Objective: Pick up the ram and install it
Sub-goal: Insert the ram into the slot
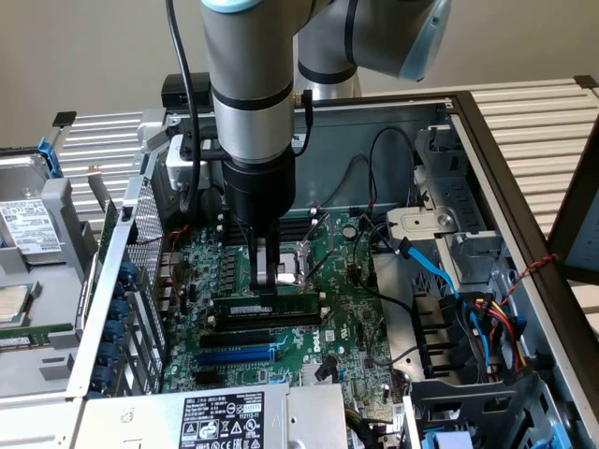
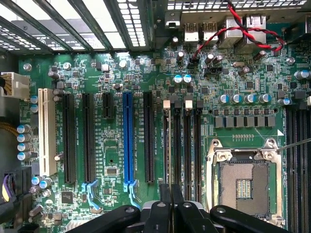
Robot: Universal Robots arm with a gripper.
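arm: a grey robot arm (image 1: 248, 84) is seen reaching straight down into an open computer case (image 1: 487, 159).
gripper: the gripper (image 1: 266, 283) is set low over the green board (image 1: 346, 309), right on top of the ram. in the wrist view the gripper (image 2: 171, 196) is seen above the long black memory slots.
fingers: the two black fingers (image 1: 257, 262) are held narrow and close together. the top edge of the ram is pinched between them.
ram: the ram (image 1: 281, 307) is a long thin green stick with a white label. it is stood on its long edge near the middle of the board, and it is laid from the exterior view's left to its right. how far it is pushed into a slot cannot be told.
black slot: an empty black slot (image 1: 257, 335) is laid just nearer than the ram, side by side with it.
blue slot: a blue slot (image 1: 234, 355) is laid nearer again. it is also seen in the wrist view (image 2: 128, 141).
chip socket: a silver socket (image 1: 298, 264) is found just behind the fingers, a bit farther away.
blue cable: a blue cable (image 1: 435, 267) is hung over the case on the exterior view's right.
power box: a grey box with a black label (image 1: 220, 419) is placed at the near edge.
wires: red and black wires (image 2: 243, 29) are twisted over the board.
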